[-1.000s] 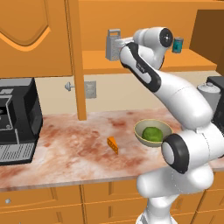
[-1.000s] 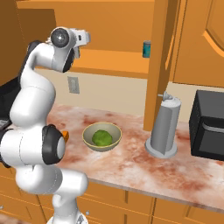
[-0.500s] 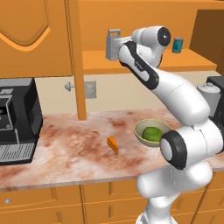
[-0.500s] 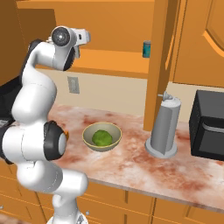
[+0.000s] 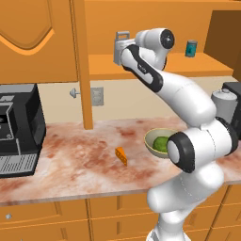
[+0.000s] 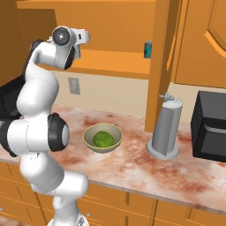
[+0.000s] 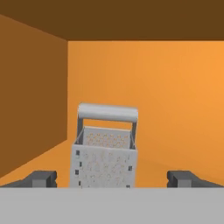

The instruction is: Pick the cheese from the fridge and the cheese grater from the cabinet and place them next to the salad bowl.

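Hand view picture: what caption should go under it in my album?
Open gripper lined up on the cheese grater standing in the orange cabinet.

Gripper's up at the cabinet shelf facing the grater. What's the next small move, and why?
Probably ease the gripper straight forward. In the hand view its jaws stand wide open, one on each side of the upright cheese grater, which sits centred between them on the cabinet shelf, not yet gripped. Then close.
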Robot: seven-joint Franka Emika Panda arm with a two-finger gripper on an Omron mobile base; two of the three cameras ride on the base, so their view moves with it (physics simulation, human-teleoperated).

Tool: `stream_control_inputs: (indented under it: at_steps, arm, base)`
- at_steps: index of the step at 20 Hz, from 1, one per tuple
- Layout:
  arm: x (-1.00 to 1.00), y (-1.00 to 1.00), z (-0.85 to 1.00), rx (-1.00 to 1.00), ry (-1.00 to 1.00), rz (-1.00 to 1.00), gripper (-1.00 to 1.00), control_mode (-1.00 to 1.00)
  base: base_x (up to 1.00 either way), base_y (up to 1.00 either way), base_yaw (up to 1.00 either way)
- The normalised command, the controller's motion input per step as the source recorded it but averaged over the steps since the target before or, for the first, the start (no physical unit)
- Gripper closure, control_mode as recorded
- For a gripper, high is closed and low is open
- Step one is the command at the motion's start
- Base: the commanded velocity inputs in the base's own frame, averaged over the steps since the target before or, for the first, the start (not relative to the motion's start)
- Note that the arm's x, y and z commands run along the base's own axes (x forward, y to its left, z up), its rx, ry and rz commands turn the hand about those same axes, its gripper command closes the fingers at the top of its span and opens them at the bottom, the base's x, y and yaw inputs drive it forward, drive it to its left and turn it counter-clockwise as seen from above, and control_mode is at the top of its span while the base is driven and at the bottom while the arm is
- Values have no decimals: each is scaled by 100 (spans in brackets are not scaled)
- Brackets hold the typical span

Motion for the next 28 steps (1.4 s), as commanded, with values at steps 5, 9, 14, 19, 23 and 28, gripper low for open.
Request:
stream_control_inputs:
  at_steps: [5,9,14,19,23,28]
  arm:
    - [13,6,-4,0,0,0,-100,-100]
    - [6,7,-15,0,0,0,-100,-100]
    - [13,2,-11,0,0,0,-100,-100]
    - [18,0,-2,0,0,0,-100,-100]
    - [18,16,-1,0,0,0,-100,-100]
    - [13,20,-4,0,0,0,-100,-100]
  base:
    - [0,0,0]
    - [0,0,0]
    - [0,0,0]
    - [0,0,0]
    - [0,0,0]
    - [0,0,0]
